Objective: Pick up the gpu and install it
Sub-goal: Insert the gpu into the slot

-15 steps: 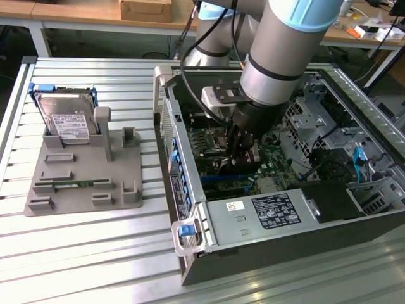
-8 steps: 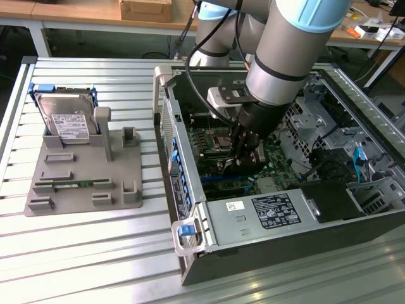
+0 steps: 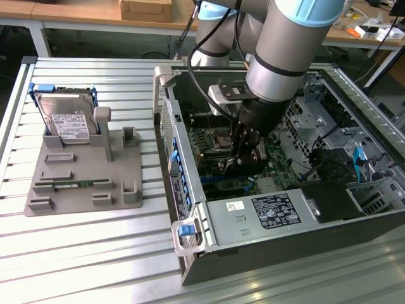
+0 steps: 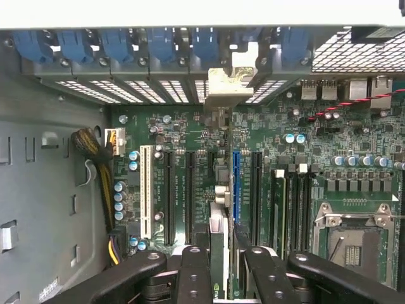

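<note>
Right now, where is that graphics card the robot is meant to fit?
The gpu stands edge-on between the hand's fingers, inside the open computer case. It sits over the motherboard's expansion slots, beside the blue slot, with its silver bracket at the case's rear wall.

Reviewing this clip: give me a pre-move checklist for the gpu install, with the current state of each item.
1. Card in grip: the gripper is closed on the gpu, which stands on edge between the fingers. Ok.
2. Arm inside the computer case, over the motherboard. Ok.
3. Silver bracket up at the rear slot openings. Ok.
4. Card edge seated in a slot: cannot tell.
5. Yellow and black cable bundle lies off to the side of the card. Ok.
6. The hard drive sits in the grey tray outside the case, apart from the work. Ok.
</note>
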{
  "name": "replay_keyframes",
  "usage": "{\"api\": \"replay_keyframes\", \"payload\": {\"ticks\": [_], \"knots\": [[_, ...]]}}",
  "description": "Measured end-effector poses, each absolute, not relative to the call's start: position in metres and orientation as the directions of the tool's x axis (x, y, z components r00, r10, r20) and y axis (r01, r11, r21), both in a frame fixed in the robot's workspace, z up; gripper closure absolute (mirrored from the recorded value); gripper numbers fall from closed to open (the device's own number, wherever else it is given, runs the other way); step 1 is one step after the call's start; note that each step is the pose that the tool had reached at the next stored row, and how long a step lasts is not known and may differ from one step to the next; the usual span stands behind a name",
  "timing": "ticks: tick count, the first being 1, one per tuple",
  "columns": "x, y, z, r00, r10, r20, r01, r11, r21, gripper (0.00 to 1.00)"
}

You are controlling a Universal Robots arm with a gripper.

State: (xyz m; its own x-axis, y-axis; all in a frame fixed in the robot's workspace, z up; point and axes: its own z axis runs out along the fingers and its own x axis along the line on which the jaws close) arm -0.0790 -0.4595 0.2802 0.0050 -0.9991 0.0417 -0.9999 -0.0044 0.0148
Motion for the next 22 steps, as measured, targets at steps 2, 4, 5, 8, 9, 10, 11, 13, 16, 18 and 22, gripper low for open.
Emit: {"api": "replay_keyframes", "payload": {"ticks": [2,4,5,8,9,10,11,13,16,18,22], "knots": [[-0.079,-0.454,0.280,0.005,-0.998,0.058,-1.000,-0.004,0.015,0.74],[-0.080,-0.453,0.280,0.005,-0.998,0.060,-1.000,-0.004,0.015,0.74],[-0.082,-0.452,0.280,0.005,-0.998,0.060,-1.000,-0.004,0.015,0.74],[-0.083,-0.446,0.280,0.005,-0.998,0.060,-1.000,-0.004,0.015,0.74],[-0.084,-0.446,0.280,0.005,-0.998,0.060,-1.000,-0.004,0.015,0.74],[-0.086,-0.446,0.280,0.005,-0.998,0.060,-1.000,-0.004,0.015,0.74],[-0.088,-0.446,0.280,0.005,-0.998,0.060,-1.000,-0.004,0.015,0.74],[-0.091,-0.446,0.280,0.005,-0.998,0.060,-1.000,-0.004,0.015,0.74],[-0.091,-0.446,0.280,0.005,-0.998,0.060,-1.000,-0.004,0.015,0.74],[-0.091,-0.446,0.280,0.005,-0.999,0.041,-1.000,-0.004,0.015,0.74],[-0.091,-0.446,0.280,0.005,-0.999,0.036,-1.000,-0.005,0.015,0.74]]}}
